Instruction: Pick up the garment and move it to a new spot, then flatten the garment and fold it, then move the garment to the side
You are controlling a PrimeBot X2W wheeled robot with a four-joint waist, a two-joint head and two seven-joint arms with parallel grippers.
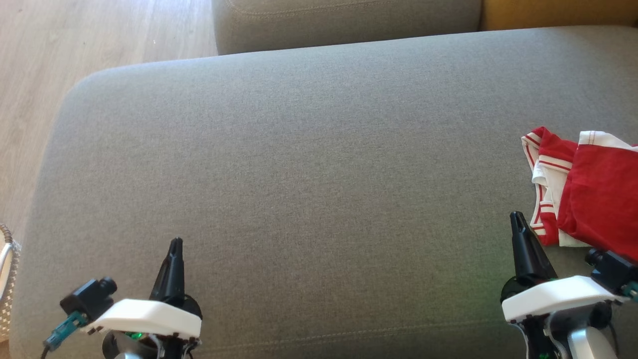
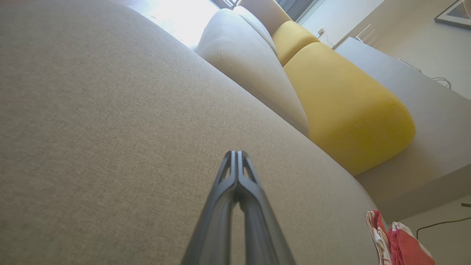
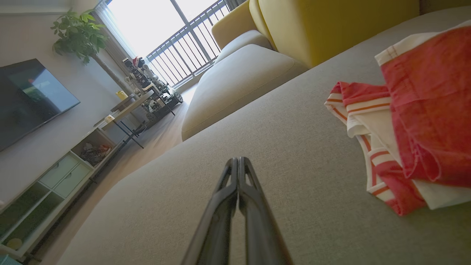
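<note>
**Red-and-white garment lies just off the right gripper's tip**

The garment (image 1: pixel 593 194), red cloth with white bands and thin red stripes, lies bunched in loose folds on the right side of a broad grey sofa cushion (image 1: pixel 309 164). A plain red layer lies over the striped white part. The right edge of the head view cuts it off.

The right gripper (image 1: pixel 516 217) hovers low over the cushion at the lower right. Its two dark fingers are pressed together to a single point and grip nothing. The garment sits just to the right of that point and a little ahead of it, near but apart. In the right wrist view the cloth lies to the right of the closed fingers, with bare grey fabric between them.

The left gripper (image 1: pixel 175 244) is at the lower left, well apart from the garment. Its fingers are likewise closed tip to tip and empty. In the left wrist view the garment shows small at the far right end of the cushion.

Beyond the cushion lie a second grey cushion (image 1: pixel 344 20) and a yellow one (image 2: pixel 342 106). Pale wooden floor (image 1: pixel 75 40) shows at the left.
</note>
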